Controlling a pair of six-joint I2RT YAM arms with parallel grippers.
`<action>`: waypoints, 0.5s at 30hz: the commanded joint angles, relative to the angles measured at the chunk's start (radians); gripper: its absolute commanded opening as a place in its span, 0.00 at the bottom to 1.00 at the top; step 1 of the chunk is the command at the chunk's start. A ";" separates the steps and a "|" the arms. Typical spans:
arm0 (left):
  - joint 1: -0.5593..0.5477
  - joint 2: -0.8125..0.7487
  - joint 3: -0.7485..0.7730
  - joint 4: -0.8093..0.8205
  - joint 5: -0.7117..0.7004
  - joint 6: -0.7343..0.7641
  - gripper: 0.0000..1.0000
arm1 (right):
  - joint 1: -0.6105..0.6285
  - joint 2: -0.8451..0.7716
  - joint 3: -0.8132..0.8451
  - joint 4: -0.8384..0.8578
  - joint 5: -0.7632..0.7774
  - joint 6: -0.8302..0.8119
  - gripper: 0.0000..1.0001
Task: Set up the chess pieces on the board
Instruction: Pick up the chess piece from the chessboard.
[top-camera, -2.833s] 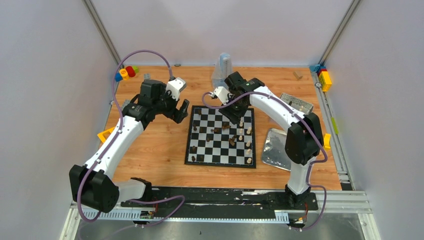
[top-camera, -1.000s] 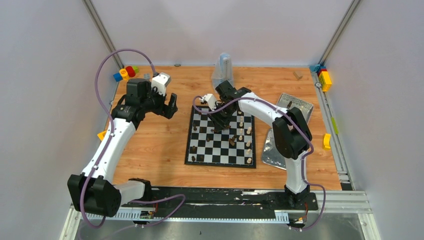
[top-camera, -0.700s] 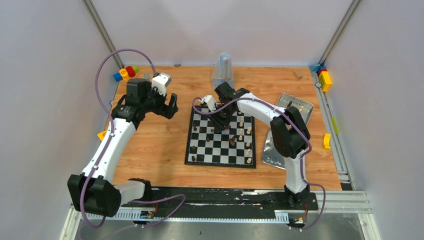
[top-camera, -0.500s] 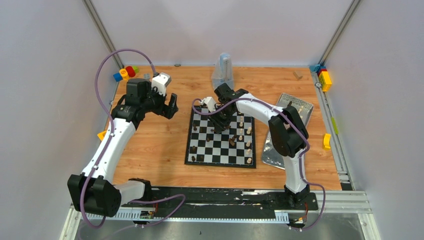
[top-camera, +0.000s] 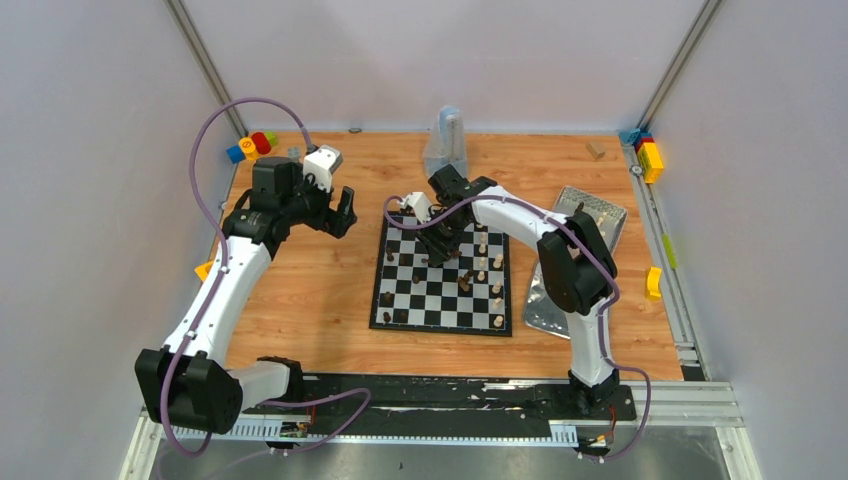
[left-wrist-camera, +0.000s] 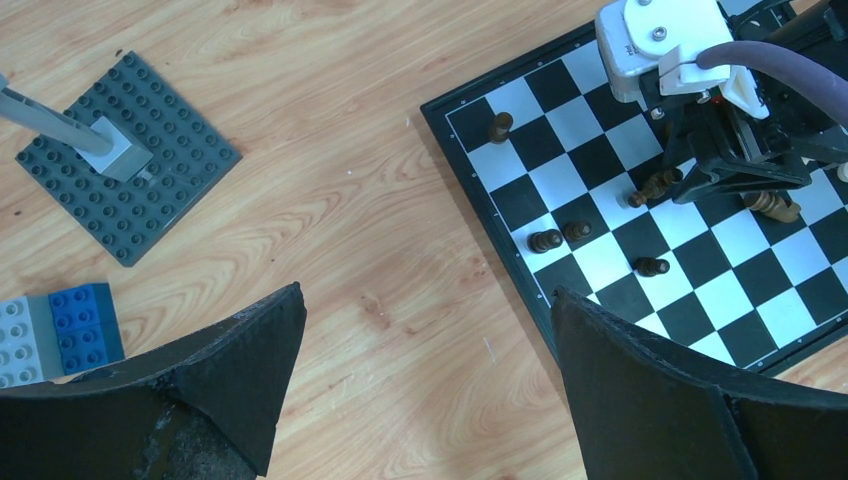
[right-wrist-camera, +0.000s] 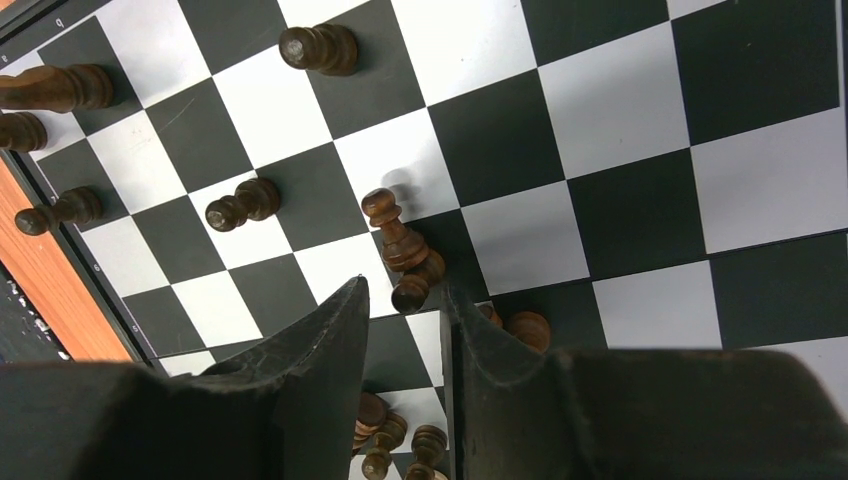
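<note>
The black-and-white board (top-camera: 440, 329) lies mid-table, also in the left wrist view as board (left-wrist-camera: 560, 178) and close up as board (right-wrist-camera: 620, 90). Dark chess pieces (left-wrist-camera: 545, 240) stand scattered on its left half, and cream chess pieces (top-camera: 497, 291) run along its right column. My right gripper (top-camera: 440, 246) hangs low over the far part of the board. Its jaws are a narrow gap apart around right gripper (right-wrist-camera: 405, 288), with nothing clamped. Just beyond the tips two dark pieces (right-wrist-camera: 400, 240) lean together. My left gripper (left-wrist-camera: 428, 293) is wide open over bare wood left of the board, seen from above as left gripper (top-camera: 341, 214).
A grey studded baseplate (left-wrist-camera: 125, 170) and a blue block (left-wrist-camera: 85, 320) lie left of the board. Silver trays (top-camera: 555, 295) (top-camera: 595, 208) sit to its right. A clear bag (top-camera: 447, 140) stands behind it. Coloured blocks (top-camera: 255, 145) (top-camera: 648, 155) sit in the back corners.
Since the oldest frame my left arm has drawn back leftward from the board and my right gripper has come down over the board's far-left squares. Over the last second almost nothing moved.
</note>
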 joint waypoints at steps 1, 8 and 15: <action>0.007 -0.026 0.004 0.031 0.022 -0.011 1.00 | 0.005 0.002 0.052 0.013 0.000 -0.019 0.33; 0.007 -0.024 0.002 0.032 0.028 -0.011 1.00 | 0.005 0.009 0.062 0.007 0.000 -0.024 0.29; 0.008 -0.023 -0.004 0.039 0.029 -0.006 1.00 | 0.005 0.007 0.063 0.002 -0.001 -0.025 0.17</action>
